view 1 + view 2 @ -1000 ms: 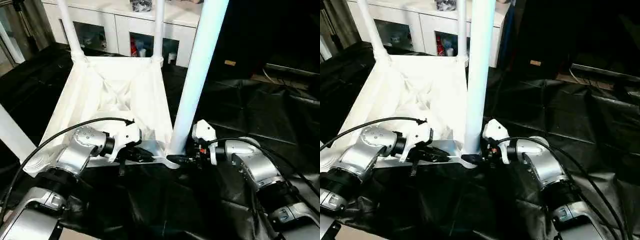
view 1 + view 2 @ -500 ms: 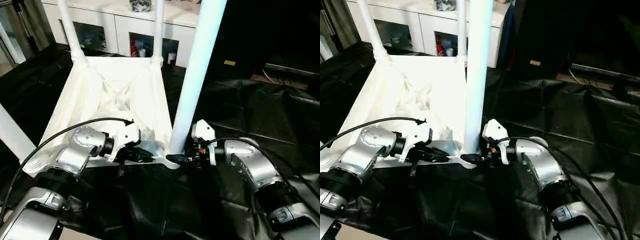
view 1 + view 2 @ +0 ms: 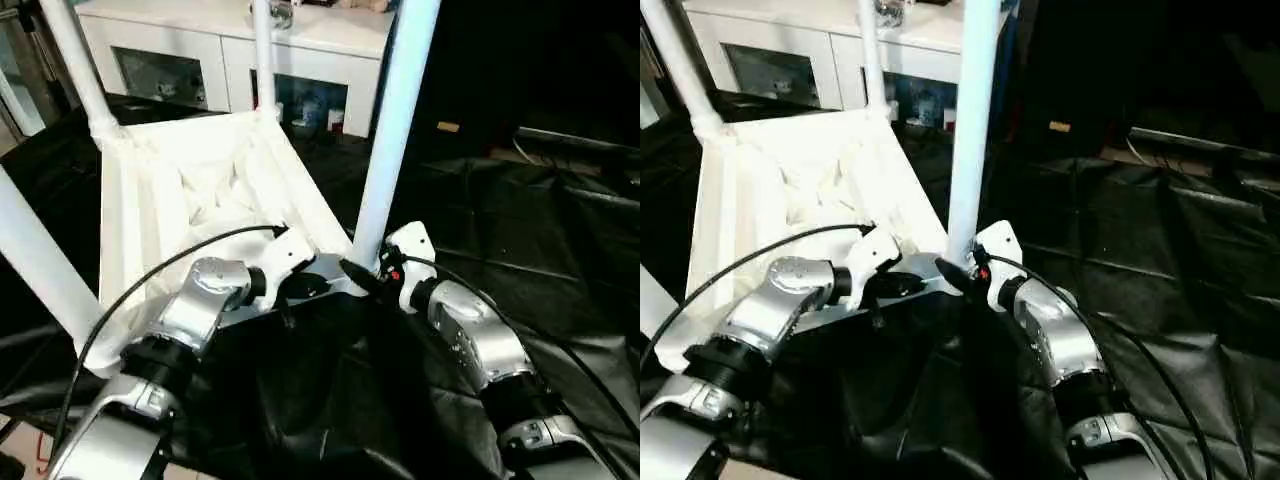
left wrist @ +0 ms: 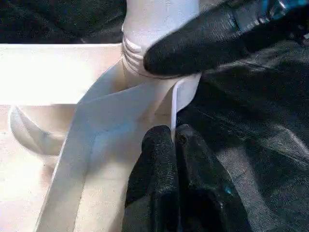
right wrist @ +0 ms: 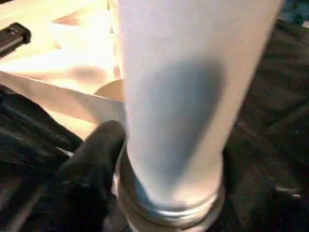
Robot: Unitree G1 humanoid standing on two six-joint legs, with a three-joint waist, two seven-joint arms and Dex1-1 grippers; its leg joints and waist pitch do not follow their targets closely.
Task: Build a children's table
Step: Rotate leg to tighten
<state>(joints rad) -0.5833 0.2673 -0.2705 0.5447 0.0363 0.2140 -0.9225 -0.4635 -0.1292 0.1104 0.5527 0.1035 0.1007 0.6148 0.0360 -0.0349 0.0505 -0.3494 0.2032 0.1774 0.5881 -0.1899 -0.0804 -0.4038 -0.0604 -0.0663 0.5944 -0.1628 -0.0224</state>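
Upturned white table (image 3: 200, 190) turned since before, left hand (image 4: 173, 137) pinching its rim, right hand (image 3: 362, 276) clasping leg (image 3: 392, 130)

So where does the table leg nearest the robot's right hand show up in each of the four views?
Left eye view: the leg rises right of centre, running off the top.
Right eye view: leg at centre, upright.
Left wrist view: its base at the top, in the corner socket.
Right wrist view: the leg up close, centre.
Shared landmark: that socket at the leg's foot.
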